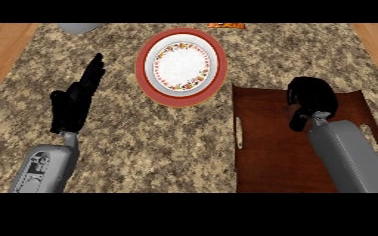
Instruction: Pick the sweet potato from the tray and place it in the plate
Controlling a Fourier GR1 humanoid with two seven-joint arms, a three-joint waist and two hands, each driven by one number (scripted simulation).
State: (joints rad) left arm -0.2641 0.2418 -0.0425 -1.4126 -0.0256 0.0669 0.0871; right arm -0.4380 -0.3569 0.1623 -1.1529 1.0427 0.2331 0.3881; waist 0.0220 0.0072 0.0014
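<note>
The plate (181, 66), white with a flowered band and a wide red rim, lies at the counter's far middle with nothing on it. The dark brown wooden tray (273, 150) fills the near right. My right hand (311, 96) is over the tray's far part, right of the plate, its fingers curled into a ball. No sweet potato shows on the tray or anywhere else; it seems hidden inside that curled hand. My left hand (74, 102) rests open at the left, fingers straight and pointing away, apart from the plate.
A grey object (80, 27) peeks in at the far left edge and an orange item (226, 25) at the far edge behind the plate. The speckled granite counter (148, 140) ends in wooden strips at both sides.
</note>
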